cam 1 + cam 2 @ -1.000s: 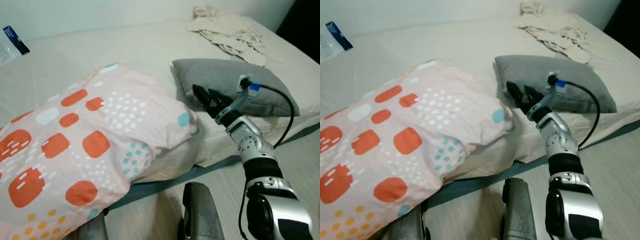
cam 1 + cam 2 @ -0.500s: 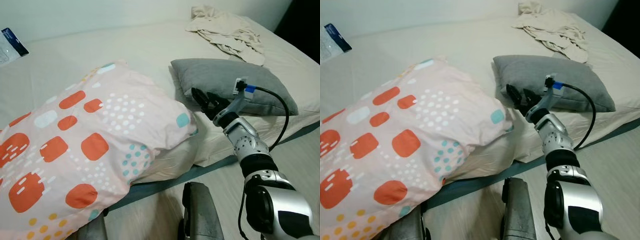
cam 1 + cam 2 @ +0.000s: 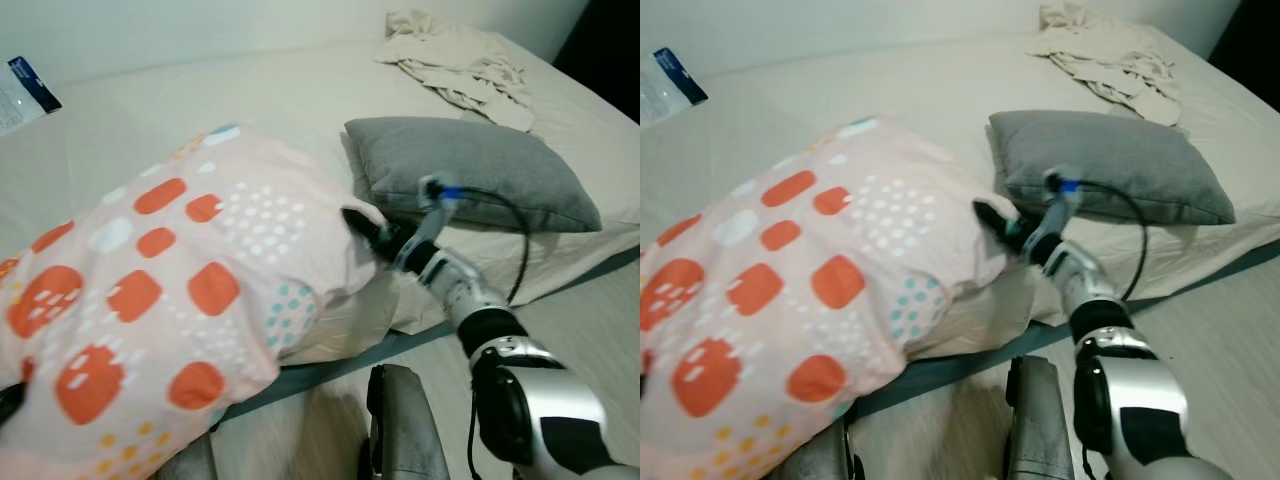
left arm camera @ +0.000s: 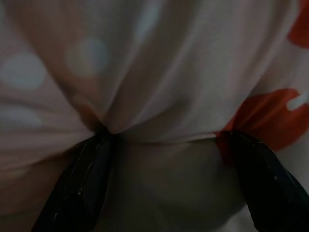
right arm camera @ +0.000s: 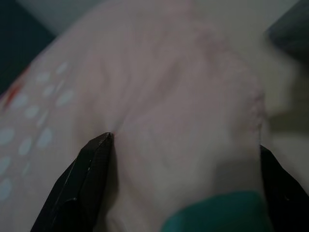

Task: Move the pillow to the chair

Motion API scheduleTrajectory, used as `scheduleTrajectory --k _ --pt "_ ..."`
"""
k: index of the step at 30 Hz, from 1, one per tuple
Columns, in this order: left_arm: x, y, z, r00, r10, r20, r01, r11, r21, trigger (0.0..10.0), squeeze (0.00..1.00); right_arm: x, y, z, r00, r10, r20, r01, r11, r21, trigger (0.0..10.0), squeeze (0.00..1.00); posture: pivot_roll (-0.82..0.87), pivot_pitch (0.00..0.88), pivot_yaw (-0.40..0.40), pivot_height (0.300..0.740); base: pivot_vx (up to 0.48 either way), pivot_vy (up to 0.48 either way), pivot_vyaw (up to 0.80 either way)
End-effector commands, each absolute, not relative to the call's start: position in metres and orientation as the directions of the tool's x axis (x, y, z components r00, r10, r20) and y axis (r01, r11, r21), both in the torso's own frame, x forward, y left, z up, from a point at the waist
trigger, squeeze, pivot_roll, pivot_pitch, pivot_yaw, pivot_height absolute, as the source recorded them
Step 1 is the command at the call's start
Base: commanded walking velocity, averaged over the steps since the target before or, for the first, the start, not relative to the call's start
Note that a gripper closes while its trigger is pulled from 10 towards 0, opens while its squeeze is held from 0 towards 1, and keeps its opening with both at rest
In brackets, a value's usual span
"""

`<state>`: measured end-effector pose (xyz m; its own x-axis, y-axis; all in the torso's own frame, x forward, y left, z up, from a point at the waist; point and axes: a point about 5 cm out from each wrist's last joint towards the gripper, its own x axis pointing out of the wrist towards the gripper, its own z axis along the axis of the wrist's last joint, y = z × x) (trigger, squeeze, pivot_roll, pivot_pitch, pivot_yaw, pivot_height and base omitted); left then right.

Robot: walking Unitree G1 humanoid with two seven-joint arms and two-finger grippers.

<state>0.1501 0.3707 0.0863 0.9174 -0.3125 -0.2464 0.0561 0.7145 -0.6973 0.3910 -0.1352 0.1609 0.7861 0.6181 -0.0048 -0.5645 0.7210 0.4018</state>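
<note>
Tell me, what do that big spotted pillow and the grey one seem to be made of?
The spotted pillow looks like matte cotton-type fabric over soft filling: it creases and bulges. The grey pillow looks like a plain woven cloth, dull, slightly coarser; exact fibre unclear.

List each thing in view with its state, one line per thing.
patterned pillow: on the bed's near edge, pressed by grippers at both ends
right gripper: open, fingers spread around the pillow's corner
left gripper: open, fingers pushed into the pillow's fabric
grey pillow: lying flat on the bed, untouched
beige cloth: crumpled at the bed's far corner
bed: covered by a cream sheet
</note>
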Motion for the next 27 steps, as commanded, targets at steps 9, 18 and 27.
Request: scheduleTrajectory --k 9,18,27 --pt "0.164 0.320 0.071 0.849 -0.466 -0.250 0.149 0.665 -0.732 10.0 1.00 0.376 -0.133 0.108 0.812 0.514 -0.277 -0.416 0.842 0.343 10.0 0.00 0.11 0.253 -0.051 0.542 0.000 0.000 0.00" --pt "0.168 0.307 0.076 0.844 -0.485 -0.230 0.185 0.666 -0.723 10.0 1.00 0.374 -0.168 0.099 0.892 0.297 -0.341 -0.243 0.951 0.193 10.0 0.00 0.10 0.241 -0.046 0.542 0.000 0.000 0.00" --pt "0.186 0.284 0.083 0.831 -0.522 -0.192 0.266 0.677 -0.686 10.0 1.00 0.366 -0.119 0.094 0.761 0.584 -0.282 -0.462 0.793 0.396 0.0 0.00 0.11 0.225 -0.047 0.542 0.000 0.000 0.00"
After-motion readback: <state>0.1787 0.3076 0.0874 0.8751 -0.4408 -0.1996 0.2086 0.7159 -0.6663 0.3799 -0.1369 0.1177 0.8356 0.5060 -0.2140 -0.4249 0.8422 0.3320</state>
